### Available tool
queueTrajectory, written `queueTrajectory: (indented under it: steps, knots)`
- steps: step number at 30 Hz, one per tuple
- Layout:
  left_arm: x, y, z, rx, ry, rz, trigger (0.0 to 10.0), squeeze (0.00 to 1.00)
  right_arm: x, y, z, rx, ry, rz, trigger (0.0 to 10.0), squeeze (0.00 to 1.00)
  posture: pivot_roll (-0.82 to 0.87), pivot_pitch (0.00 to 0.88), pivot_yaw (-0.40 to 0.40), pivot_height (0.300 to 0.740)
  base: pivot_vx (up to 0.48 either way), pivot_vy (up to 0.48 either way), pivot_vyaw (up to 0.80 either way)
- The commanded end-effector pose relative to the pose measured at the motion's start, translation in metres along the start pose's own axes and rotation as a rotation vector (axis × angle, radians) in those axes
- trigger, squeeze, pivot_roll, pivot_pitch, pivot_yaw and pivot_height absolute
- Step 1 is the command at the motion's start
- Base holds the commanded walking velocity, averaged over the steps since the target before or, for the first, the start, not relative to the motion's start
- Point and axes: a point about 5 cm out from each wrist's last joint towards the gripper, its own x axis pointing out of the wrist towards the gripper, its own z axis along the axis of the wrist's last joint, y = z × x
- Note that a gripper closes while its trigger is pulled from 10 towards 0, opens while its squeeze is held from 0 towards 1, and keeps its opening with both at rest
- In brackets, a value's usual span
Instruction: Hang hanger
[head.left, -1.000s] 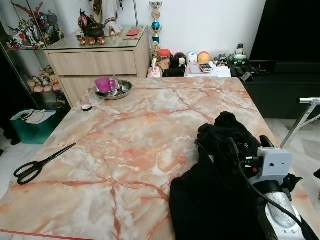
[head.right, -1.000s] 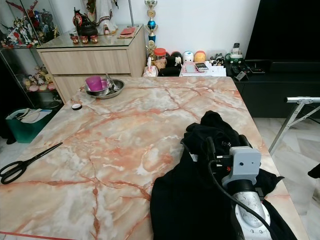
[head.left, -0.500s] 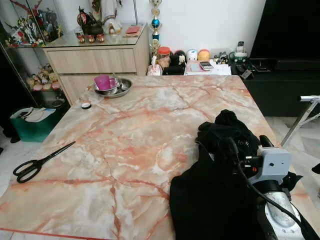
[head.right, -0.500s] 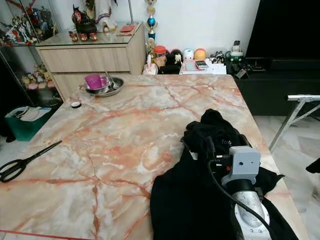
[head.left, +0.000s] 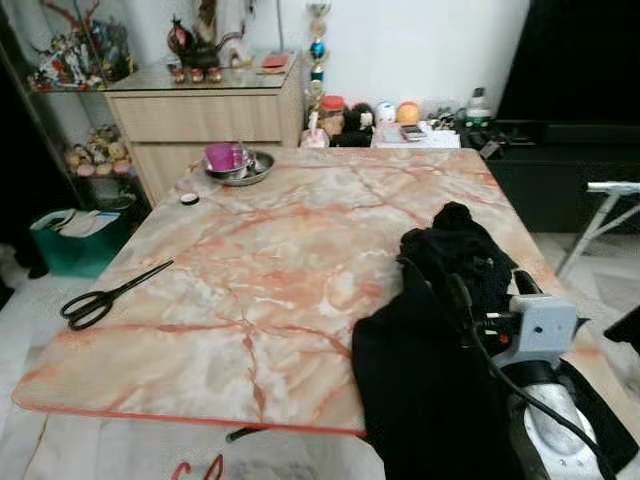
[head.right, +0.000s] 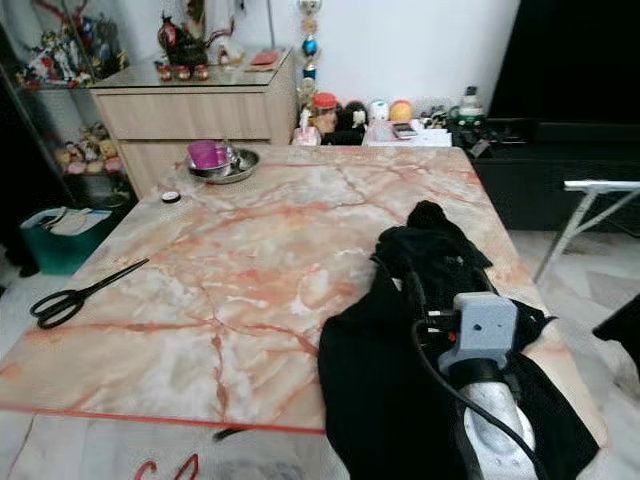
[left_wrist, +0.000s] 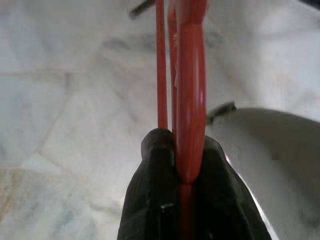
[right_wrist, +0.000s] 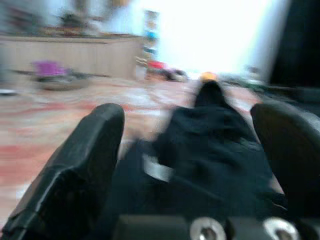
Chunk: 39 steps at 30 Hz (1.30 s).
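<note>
A red plastic hanger (left_wrist: 192, 75) is clamped between the two black fingers of my left gripper (left_wrist: 180, 145), which hangs low over the pale floor. A bit of the hanger's red (head.left: 195, 468) also shows below the table's near edge. A crumpled black garment (head.left: 440, 330) lies on the right side of the marble table (head.left: 260, 270) and spills over its front edge. My right arm's wrist (head.left: 537, 328) rests at the garment's right side. In the blurred right wrist view my right gripper (right_wrist: 192, 120) is open, its fingers (right_wrist: 85, 160) spread wide, with the garment (right_wrist: 210, 145) just ahead of them.
Black scissors (head.left: 110, 295) lie near the table's left edge. A metal bowl with a purple cup (head.left: 235, 163) sits at the far left corner. Behind stand a wooden cabinet (head.left: 205, 110) and a black TV unit (head.left: 560, 160). A green bin (head.left: 75, 235) stands left, a metal frame (head.left: 600, 215) right.
The whole view has shifted back, so the table's near edge and the floor now show. My right arm has drawn back a little from the garment.
</note>
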Motion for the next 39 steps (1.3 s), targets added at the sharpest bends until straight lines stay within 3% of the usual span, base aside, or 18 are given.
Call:
queueTrajectory:
  steps: [1, 13, 19, 31, 39]
  knots:
    - [-0.004, -0.003, -0.018, -0.017, 0.062, -0.007, 10.0, 0.00, -0.002, 0.002, -0.003, 0.002, 0.011, 0.003, 10.0, 0.00, 0.03, 0.006, 0.043, 0.740, -0.255, 0.000, 0.00]
    - [-0.002, -0.007, -0.018, -0.021, 0.059, -0.015, 10.0, 0.00, -0.002, 0.000, -0.003, 0.000, 0.012, -0.002, 10.0, 0.00, 0.03, 0.017, 0.041, 0.740, -0.254, 0.000, 0.00]
    - [-0.005, -0.001, -0.021, -0.026, 0.075, 0.001, 10.0, 0.00, -0.001, 0.002, -0.004, 0.004, 0.013, 0.000, 10.0, 0.00, 0.04, 0.019, 0.039, 0.740, -0.254, 0.000, 0.00]
    - [-0.008, 0.006, -0.025, -0.035, 0.086, 0.024, 10.0, 0.00, -0.002, 0.002, -0.005, 0.005, 0.017, -0.002, 10.0, 0.00, 0.03, 0.022, 0.039, 0.740, 0.000, 0.000, 0.00]
    - [-0.006, 0.002, -0.023, 0.000, 0.085, 0.006, 10.0, 0.00, -0.002, 0.004, -0.005, 0.008, 0.017, 0.000, 10.0, 0.00, 0.03, 0.023, 0.037, 0.740, 0.000, 0.000, 0.00]
